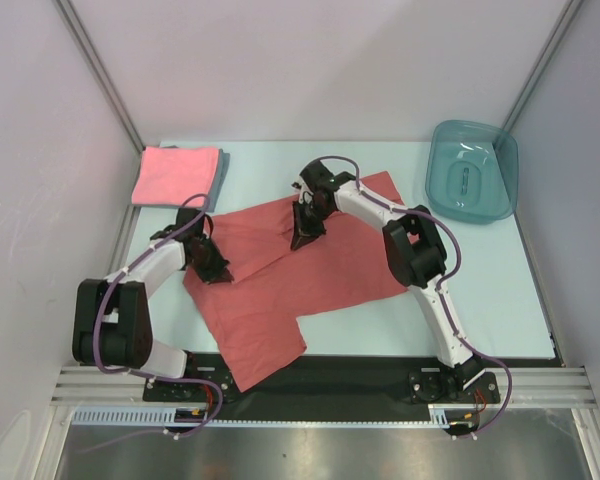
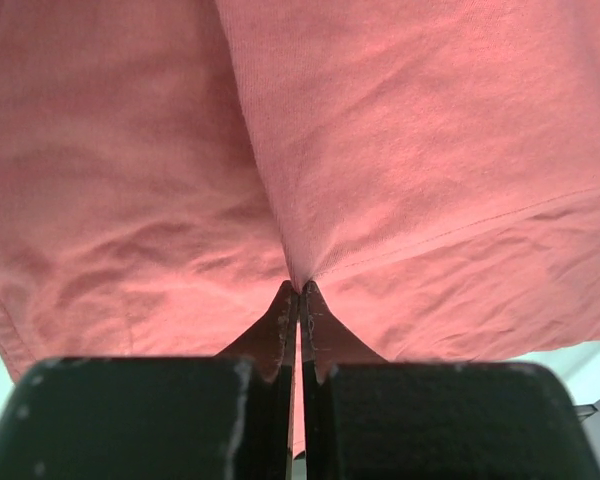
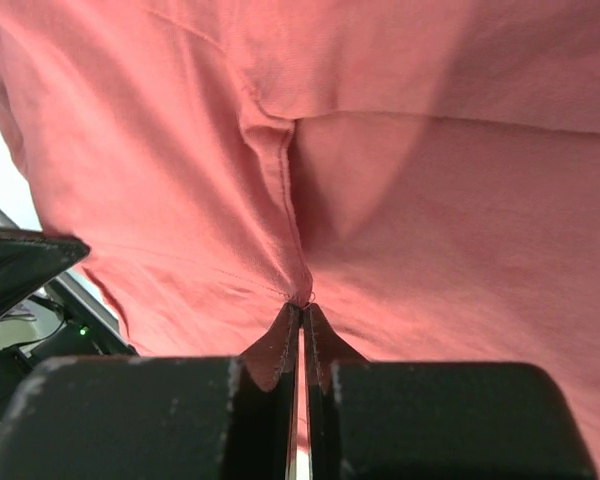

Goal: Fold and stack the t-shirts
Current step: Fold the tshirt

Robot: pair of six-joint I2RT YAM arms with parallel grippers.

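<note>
You have the brick-red t-shirt (image 1: 310, 270) lying open in the middle of the bench (image 1: 510, 300), flat for the most part, with soft creases and a stitched hem that shows in both wrist views. Its near corner passes over the front edge of the bench, onto the black strip by the arm bases. The left tool (image 1: 212, 265) is clenched on a small pinch of this cloth at the shirt's left edge, the jaws pressed together with a fold of fabric rising between them. The right tool (image 1: 304, 236) is clenched in the same way in the middle of the shirt, near a seam. On the right side only a narrow strip of pale bench shows between the shirt and the teal tub (image 1: 472, 170), which is translucent plastic with rounded corners and stands in the far right corner. In the far left corner a pink t-shirt (image 1: 175, 175) lies folded as a neat square, close beside the red cloth; under it only a thin grey-blue edge (image 1: 219, 178) shows, probably another folded shirt.
</note>
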